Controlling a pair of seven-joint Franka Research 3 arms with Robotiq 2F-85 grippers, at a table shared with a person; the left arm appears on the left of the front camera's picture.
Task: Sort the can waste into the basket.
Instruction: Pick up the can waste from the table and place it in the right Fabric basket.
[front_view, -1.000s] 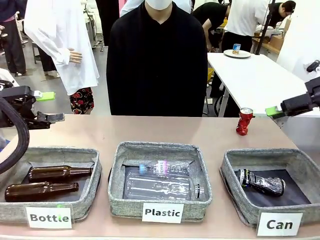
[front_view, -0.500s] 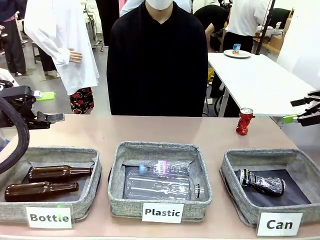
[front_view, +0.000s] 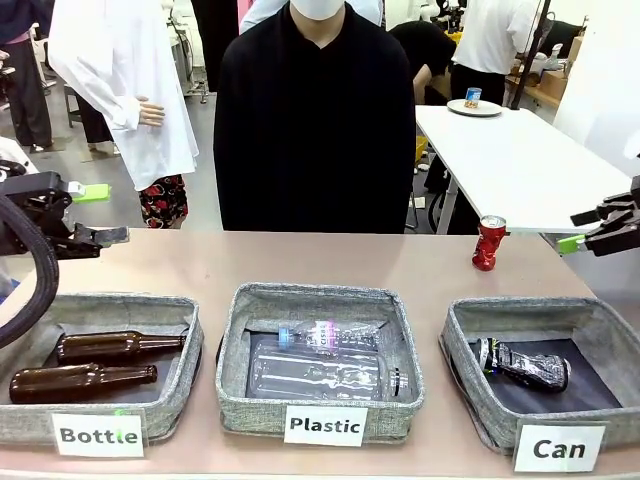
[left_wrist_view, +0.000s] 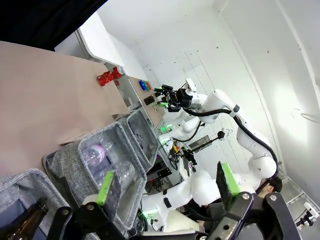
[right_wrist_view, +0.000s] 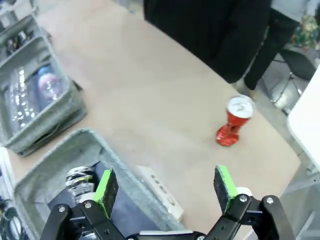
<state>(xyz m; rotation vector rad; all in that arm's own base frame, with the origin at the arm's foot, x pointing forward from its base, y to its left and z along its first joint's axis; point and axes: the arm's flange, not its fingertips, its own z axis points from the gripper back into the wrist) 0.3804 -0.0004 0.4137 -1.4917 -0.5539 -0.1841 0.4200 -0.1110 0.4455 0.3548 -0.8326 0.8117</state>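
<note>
A crushed red can (front_view: 489, 243) stands upright on the table's far right, beyond the grey basket (front_view: 470, 312) labelled "Can". Inside that basket lies a black-and-silver can (front_view: 525, 365). At the right edge my right gripper (front_view: 579, 230) hovers open, a hand's width right of the red can and apart from it. From its wrist I see the red can (right_wrist_view: 233, 121) ahead of the open gripper (right_wrist_view: 165, 184), and below it the basket (right_wrist_view: 75, 146) holding the black-and-silver can (right_wrist_view: 80, 181). My left gripper (front_view: 100, 214) stays open at the far left, with nothing between its pads (left_wrist_view: 106, 187).
The middle basket (front_view: 320, 298), labelled "Plastic", holds clear bottles. The left basket (front_view: 125, 305), labelled "Bottle", holds two brown bottles. A person in black stands at the table's far side. Bare tabletop (front_view: 300, 260) lies behind the baskets.
My right gripper has pulled back to the right, away from the red can, and stayed open. The left arm and both cans have not moved.
</note>
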